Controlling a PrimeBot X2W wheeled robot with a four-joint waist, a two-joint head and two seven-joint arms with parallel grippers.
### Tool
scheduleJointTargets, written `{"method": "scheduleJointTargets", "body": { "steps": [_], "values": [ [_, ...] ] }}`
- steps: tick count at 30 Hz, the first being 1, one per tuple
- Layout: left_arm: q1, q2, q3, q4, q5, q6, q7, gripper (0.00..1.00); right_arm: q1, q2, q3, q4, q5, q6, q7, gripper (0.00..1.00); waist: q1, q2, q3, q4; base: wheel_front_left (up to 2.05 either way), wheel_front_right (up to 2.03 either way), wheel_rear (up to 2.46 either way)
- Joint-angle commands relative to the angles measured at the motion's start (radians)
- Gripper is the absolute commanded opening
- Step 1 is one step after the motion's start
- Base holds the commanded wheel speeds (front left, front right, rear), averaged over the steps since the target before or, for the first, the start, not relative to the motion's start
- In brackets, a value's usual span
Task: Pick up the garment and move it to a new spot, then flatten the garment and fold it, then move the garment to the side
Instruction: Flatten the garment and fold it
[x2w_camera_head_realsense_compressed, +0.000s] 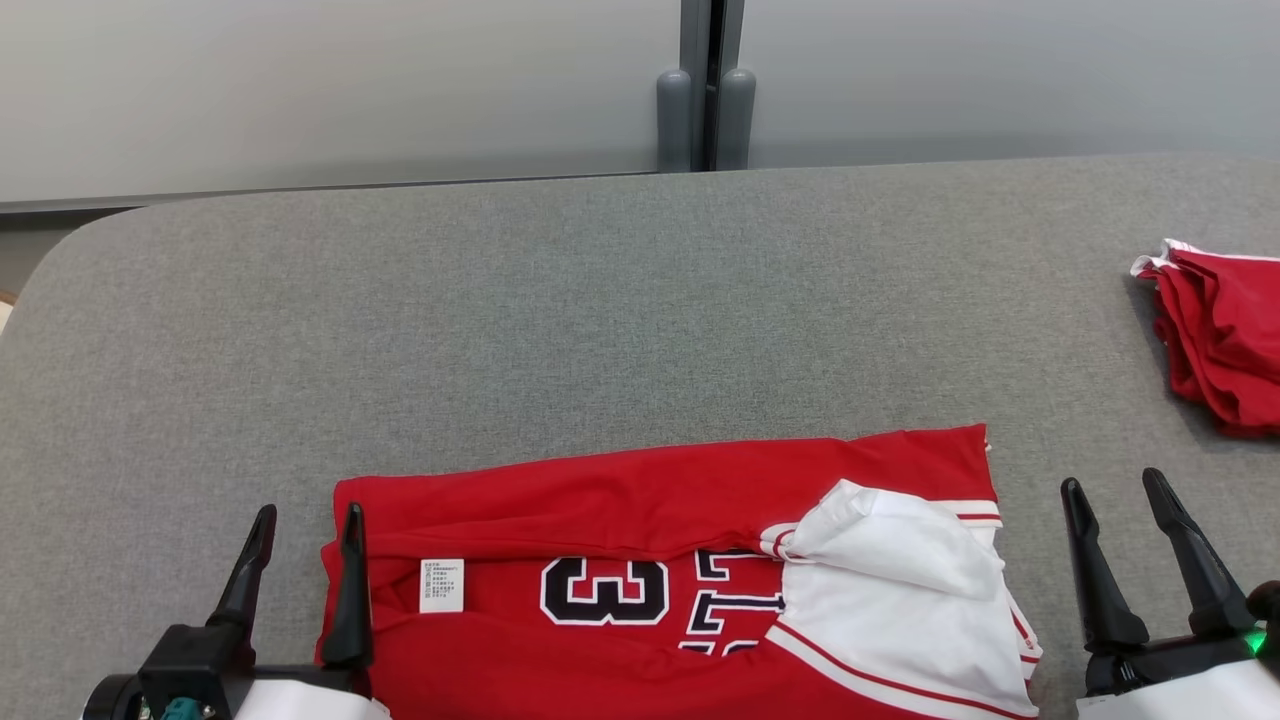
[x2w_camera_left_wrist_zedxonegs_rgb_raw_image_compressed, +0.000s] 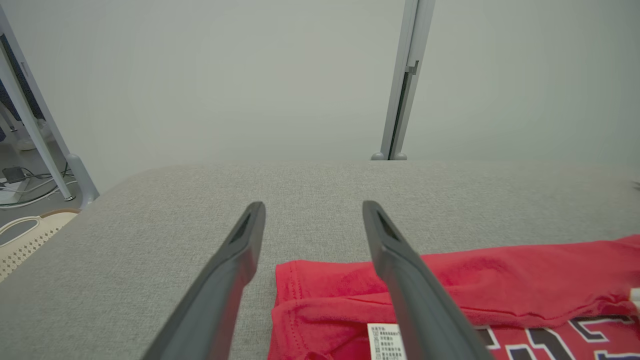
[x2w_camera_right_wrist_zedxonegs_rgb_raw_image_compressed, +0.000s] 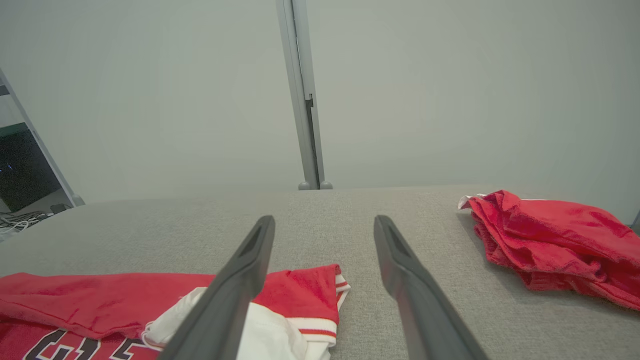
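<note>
**Figure: garment and grippers on the work surface.** The red jersey garment (x2w_camera_head_realsense_compressed: 640, 500) lay spread at the near edge of the grey cloth-covered table (x2w_camera_head_realsense_compressed: 600, 300). A fold of red cloth ran along its far side, and a white panel (x2w_camera_head_realsense_compressed: 890, 580) was turned up on its right part. A white care label (x2w_camera_head_realsense_compressed: 441, 585) and a black-and-white numeral 3 (x2w_camera_head_realsense_compressed: 605, 590) faced upward. The left gripper (x2w_camera_head_realsense_compressed: 308, 512) stood at the garment's left edge, fingers spread apart and holding nothing. Its inner finger crossed the red hem, though contact could not be told, and its outer finger was over bare table. The right gripper (x2w_camera_head_realsense_compressed: 1112, 480) stood just right of the garment, fingers likewise apart and empty. A second red heap (x2w_camera_head_realsense_compressed: 1225, 340) lay crumpled at the far right, well apart.
</note>
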Motion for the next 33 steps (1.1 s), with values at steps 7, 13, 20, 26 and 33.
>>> {"method": "scheduleJointTargets", "body": {
  "steps": [7,13,20,26,33],
  "values": [
    [-0.054,-0.001,-0.006,0.009,0.002,-0.016,-0.003,1.00,-0.039,-0.011,0.018,0.103,0.036,0.000,0.029,1.00,0.0000,-0.0001,0.035,0.016,0.00,0.00,0.00],
    [-0.095,-0.019,-0.020,0.023,0.009,-0.035,-0.006,1.00,-0.087,-0.003,0.085,0.262,0.091,0.000,0.045,1.00,0.0000,-0.0001,0.074,0.039,0.00,0.00,0.00],
    [-0.129,-0.040,-0.021,0.052,0.014,-0.062,-0.007,1.00,-0.122,0.002,0.145,0.408,0.134,0.000,0.129,1.00,0.0000,-0.0001,0.105,0.054,0.00,0.00,0.00],
    [-0.141,-0.050,0.002,0.059,0.030,-0.078,-0.008,1.00,-0.107,-0.003,0.212,0.433,0.150,0.000,0.230,0.00,0.0000,-0.0001,0.114,0.055,0.00,0.00,0.00],
    [-0.130,-0.063,0.033,0.057,0.044,-0.090,-0.008,1.00,-0.100,-0.017,0.184,0.374,0.156,0.000,0.225,0.00,0.0000,-0.0001,0.107,0.047,0.00,0.00,0.00]
  ]
}}
